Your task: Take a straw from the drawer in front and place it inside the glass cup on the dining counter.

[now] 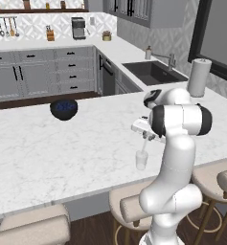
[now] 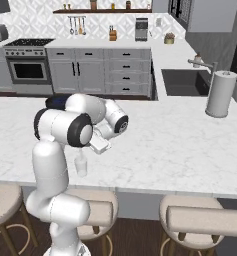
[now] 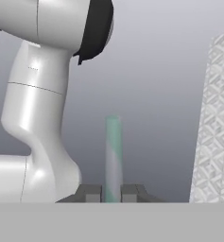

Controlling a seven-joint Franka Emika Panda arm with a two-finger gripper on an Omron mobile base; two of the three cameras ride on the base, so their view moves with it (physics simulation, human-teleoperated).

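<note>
Gripper (image 3: 111, 193): clamped narrow on the straw.
Straw (image 3: 113, 156): pale greenish stick, upright between the fingertips in the hand view.
Glass cup (image 1: 141, 160): standing on the dining counter (image 1: 62, 153), just below the hand.
Writing: none legible anywhere.

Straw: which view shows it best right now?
Hand view: the straw stands large and pale green between the shut gripper's fingertips. In the left base view it's a faint line above the glass cup. In the right base view it's a short faint line above the cup.
</note>
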